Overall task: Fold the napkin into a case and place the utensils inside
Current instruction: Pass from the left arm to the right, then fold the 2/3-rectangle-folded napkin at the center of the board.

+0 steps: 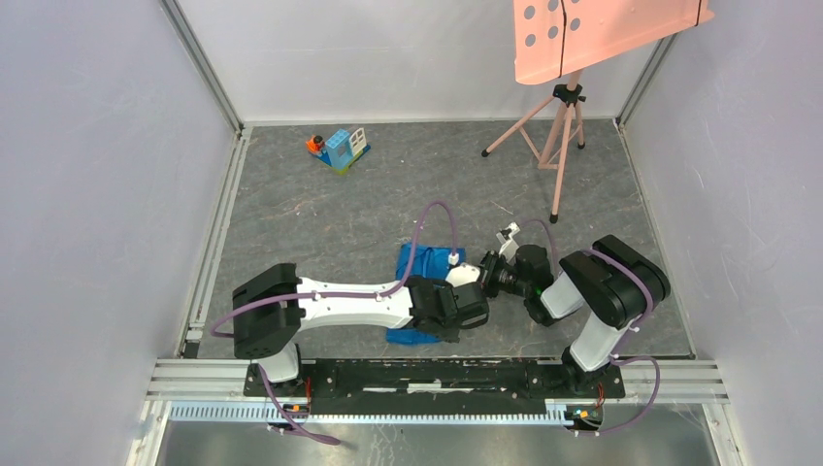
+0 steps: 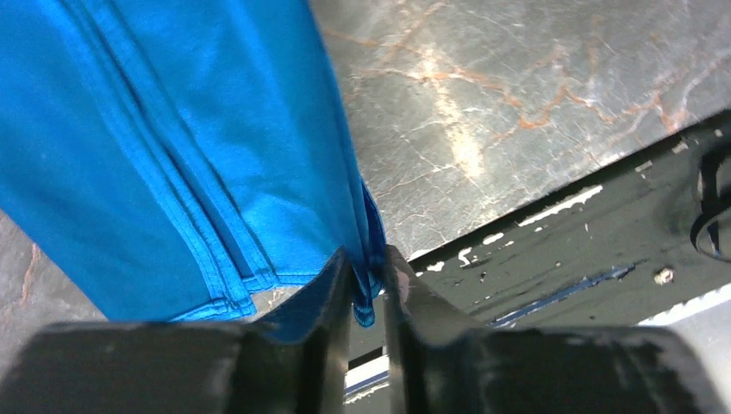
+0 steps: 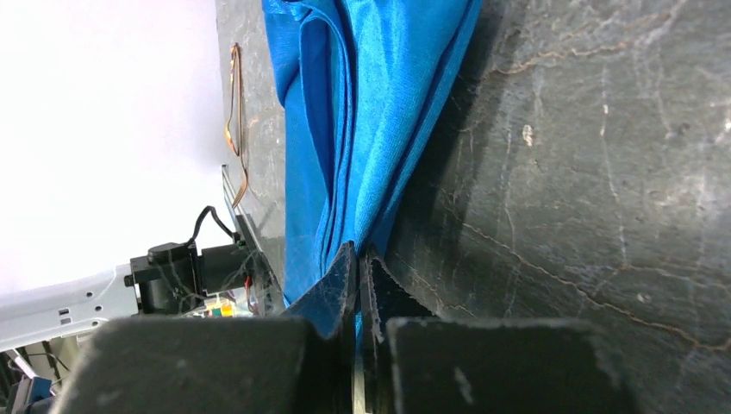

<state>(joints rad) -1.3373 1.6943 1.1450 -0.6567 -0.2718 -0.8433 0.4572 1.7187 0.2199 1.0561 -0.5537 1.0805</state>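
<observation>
A: Is any lettering, numeral, brand mark or sign legible in the three views?

B: None can be read. The pink panel (image 1: 631,34), upper right of the overhead view, carries only plain grey dots, without characters.

The napkin (image 2: 172,129) fills the upper left of the frame, folded in layers, its stitched hems running diagonally down toward the bottom centre. There the left gripper (image 2: 366,259) rises from the lower edge, its two dark fingers (image 2: 336,293) nearly together with a fold of blue cloth pinched between them. Grey marbled table (image 2: 517,103) takes the upper right. A scuffed black rail (image 2: 560,250) crosses the lower right, with a screw (image 2: 664,276) and a cable (image 2: 711,207) at the right edge.
</observation>
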